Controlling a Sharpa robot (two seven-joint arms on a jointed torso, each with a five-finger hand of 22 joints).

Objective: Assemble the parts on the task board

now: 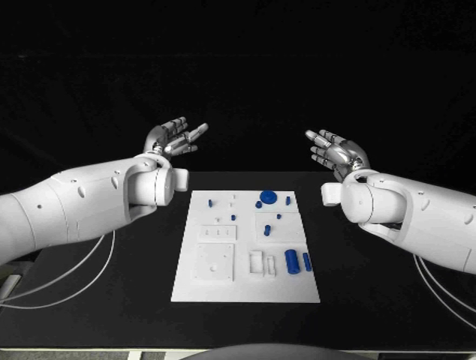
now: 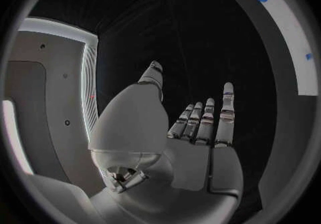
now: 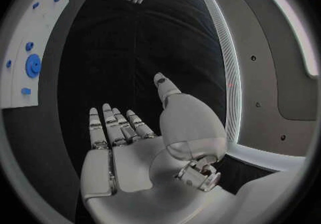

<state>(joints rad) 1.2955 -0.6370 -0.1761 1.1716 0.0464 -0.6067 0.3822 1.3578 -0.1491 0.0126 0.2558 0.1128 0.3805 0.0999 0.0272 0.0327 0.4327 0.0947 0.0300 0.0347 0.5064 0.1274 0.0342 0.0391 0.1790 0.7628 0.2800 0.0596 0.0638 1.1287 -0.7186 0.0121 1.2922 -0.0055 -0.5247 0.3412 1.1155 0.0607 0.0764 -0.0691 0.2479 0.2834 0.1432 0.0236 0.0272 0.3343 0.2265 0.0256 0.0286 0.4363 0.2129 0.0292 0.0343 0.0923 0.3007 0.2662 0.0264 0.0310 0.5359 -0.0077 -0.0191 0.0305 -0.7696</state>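
Left hand and right hand hover spread and empty, the task board lying between and below them.

Free room and obstacles. The task board lies in the centre of the frame on the black table, with bare table strips to its left and right. The left hand and right hand hover in the upper centre, palms facing, fingers apart, beyond the board's far edge; open space lies between them and over the board. Low obstacles on the board: a round blue part at upper right, a blue cylinder lying on its side at lower right, and white blocks beside it.
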